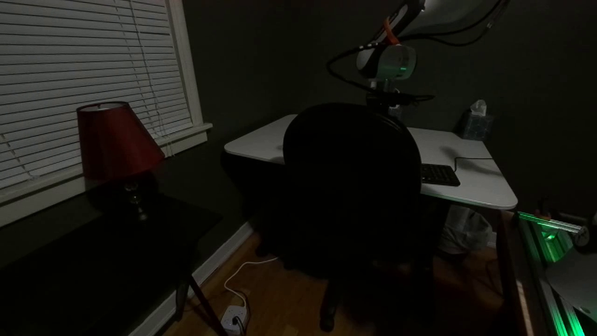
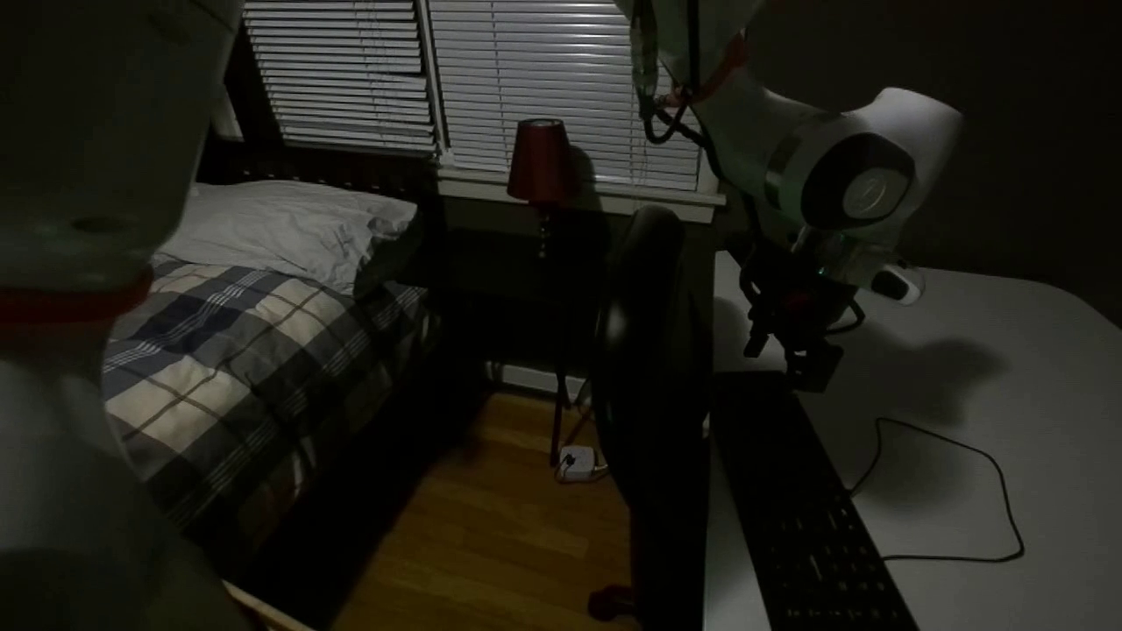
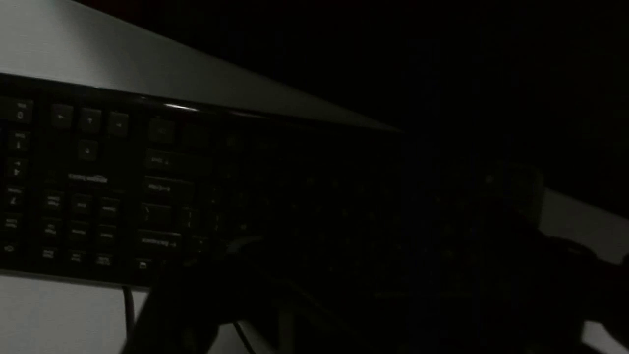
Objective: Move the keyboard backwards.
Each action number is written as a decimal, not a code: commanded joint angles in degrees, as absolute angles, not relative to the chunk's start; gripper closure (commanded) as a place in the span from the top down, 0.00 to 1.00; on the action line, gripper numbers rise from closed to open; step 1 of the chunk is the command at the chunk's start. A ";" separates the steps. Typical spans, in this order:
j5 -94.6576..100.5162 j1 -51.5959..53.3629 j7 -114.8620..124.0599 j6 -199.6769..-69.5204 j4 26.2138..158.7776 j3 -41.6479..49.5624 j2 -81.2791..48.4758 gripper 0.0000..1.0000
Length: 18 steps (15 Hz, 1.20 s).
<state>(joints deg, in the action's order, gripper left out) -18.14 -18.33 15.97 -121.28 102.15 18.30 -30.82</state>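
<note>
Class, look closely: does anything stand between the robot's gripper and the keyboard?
No, nothing visible: the open gripper hangs close to the keyboard, though that spot is very dark. The chair stands beside the desk, not between them.

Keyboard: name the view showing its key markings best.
The wrist view: close up, some markings on the keyboard are readable, others too dark. In an exterior view the keyboard runs off the bottom, keys faint; in an exterior view only one end of the keyboard shows past the chair.

Kbd (image 3: pixel 206 189) reads "amazon basics", keys (image 3: pixel 168 188) incl. 7, 4, Enter.
</note>
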 commanded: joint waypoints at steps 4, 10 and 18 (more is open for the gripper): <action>-14.17 -19.71 18.86 -114.39 94.26 17.38 -40.09 1.00; -13.35 -19.96 17.26 -112.62 92.22 16.65 -43.09 1.00; -13.38 -23.71 5.97 -101.28 86.00 13.31 -47.14 1.00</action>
